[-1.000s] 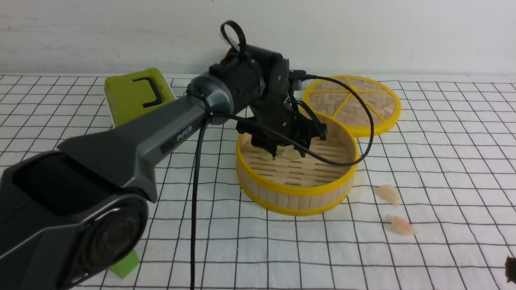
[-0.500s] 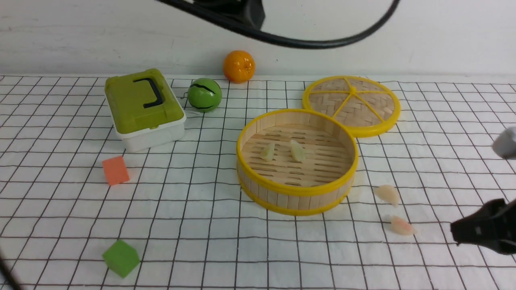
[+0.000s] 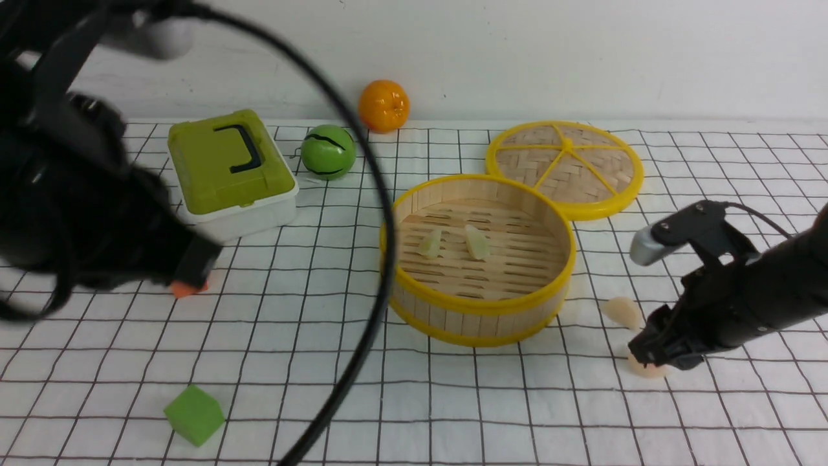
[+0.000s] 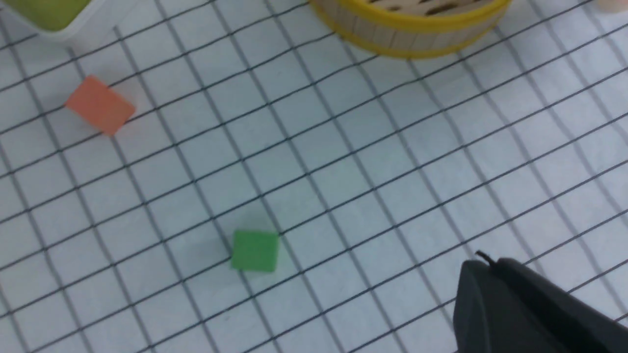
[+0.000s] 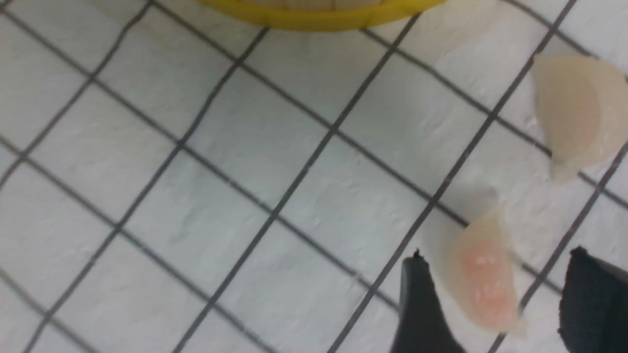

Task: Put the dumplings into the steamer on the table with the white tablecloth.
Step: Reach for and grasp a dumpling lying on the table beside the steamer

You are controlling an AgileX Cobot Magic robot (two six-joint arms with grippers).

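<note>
Lowered beside the steamer (image 3: pixel 479 259), the right gripper (image 5: pixel 498 294) straddles one dumpling (image 5: pixel 485 274), jaws spread.

Four crescent-shaped dumplings (image 3: pixel 477 243), one bamboo steamer basket (image 3: pixel 479 310), one woven steamer lid (image 3: pixel 563 168), two foam cubes (image 3: pixel 195 415), one green-lidded container (image 3: pixel 226 168), one orange (image 3: pixel 383 107) and one green ball with dark stripes (image 3: pixel 328 152) share one table (image 3: pixel 310 401).

In the front view, your right pincer (image 3: pixel 656 343) is partly covering the pink-centred dumpling (image 3: pixel 647 367) just beneath it; your blurred left arm (image 3: pixel 84 168), its pincer indistinct, is partly hiding the orange foam cube (image 3: pixel 187 288) beside it and running past the picture's edge.
</note>
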